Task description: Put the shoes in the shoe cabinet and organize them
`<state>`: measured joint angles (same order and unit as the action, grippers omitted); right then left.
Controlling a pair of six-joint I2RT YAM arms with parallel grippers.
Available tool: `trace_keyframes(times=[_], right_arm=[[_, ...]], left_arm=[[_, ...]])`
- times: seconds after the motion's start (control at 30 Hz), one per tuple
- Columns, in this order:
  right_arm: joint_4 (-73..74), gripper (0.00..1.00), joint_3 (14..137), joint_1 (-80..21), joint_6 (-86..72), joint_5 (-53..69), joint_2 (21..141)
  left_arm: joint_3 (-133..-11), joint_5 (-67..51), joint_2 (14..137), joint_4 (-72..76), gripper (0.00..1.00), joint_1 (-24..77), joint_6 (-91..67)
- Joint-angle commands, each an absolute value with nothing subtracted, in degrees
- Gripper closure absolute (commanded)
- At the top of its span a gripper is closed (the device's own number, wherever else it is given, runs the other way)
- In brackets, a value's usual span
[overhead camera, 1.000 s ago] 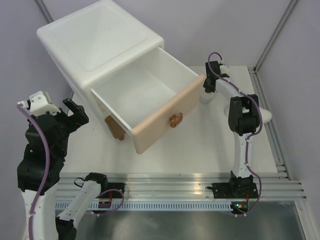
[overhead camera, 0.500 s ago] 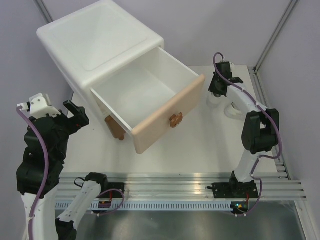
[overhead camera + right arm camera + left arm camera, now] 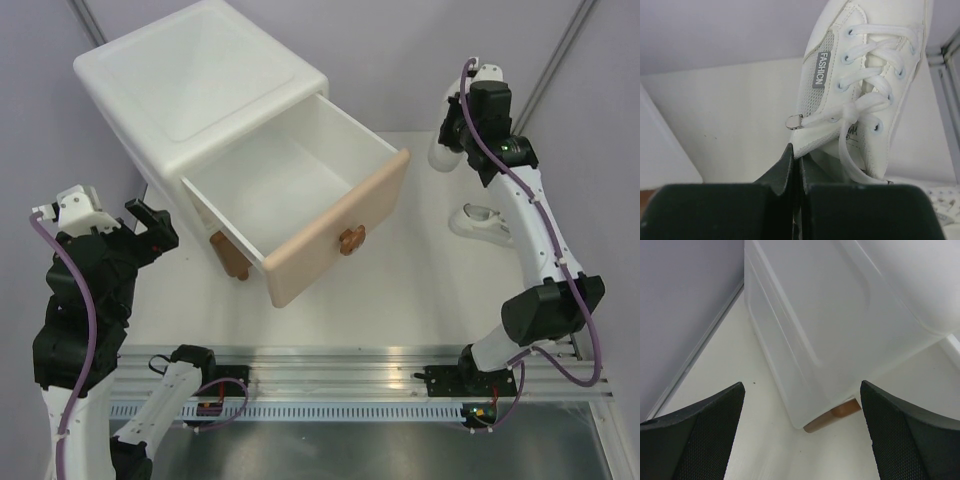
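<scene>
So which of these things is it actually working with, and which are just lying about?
In the job: white sneaker pinched in the right gripper; second sneaker on the table; cabinet with its top drawer open.
Just there: metal rail along the near edge; left gripper, open and holding nothing.

From above and behind the arm bases, the fixed camera looks down over the whole table, with the shoe cabinet at far left. The left wrist camera, high at near left, faces the cabinet's side wall and one brown foot from close by, framed by the spread left gripper. The right wrist camera, at far right, looks past the right gripper at a white sneaker at very short range. The overhead view shares both the cabinet and that sneaker.
</scene>
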<state>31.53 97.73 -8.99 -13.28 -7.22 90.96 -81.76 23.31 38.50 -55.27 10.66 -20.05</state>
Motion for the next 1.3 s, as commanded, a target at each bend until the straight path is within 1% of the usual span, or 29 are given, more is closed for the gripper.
trace_keyframes(times=[0.0,0.23,0.4,0.57,0.83,1.1,1.27], right_arm=[[30.2,1.0,106.7,-9.9,-7.7,-4.7,85.4],[27.9,0.99,108.3,-11.0,-9.0,-2.3,81.8],[30.2,1.0,115.0,-13.7,-9.2,1.7,81.9],[29.4,0.99,116.7,-16.0,-10.1,3.8,80.1],[26.7,0.99,118.5,-17.7,-12.1,16.7,78.5],[22.9,0.99,120.4,-19.7,-16.8,23.7,79.3],[19.2,0.99,121.4,-23.9,-20.6,25.8,80.8]], left_arm=[[-82.3,22.4,39.4,-52.7,0.0,11.0,-18.7],[-82.6,22.4,39.4,-52.8,0.0,11.0,-19.1],[-82.8,22.3,39.1,-52.7,0.0,11.0,-19.4],[-83.0,22.1,39.1,-52.6,0.0,11.0,-19.3],[-83.1,21.3,39.1,-52.4,0.0,11.1,-19.6],[-83.0,21.1,38.7,-52.4,0.0,11.1,-19.8],[-83.3,21.2,39.0,-52.4,0.0,11.1,-19.9]])
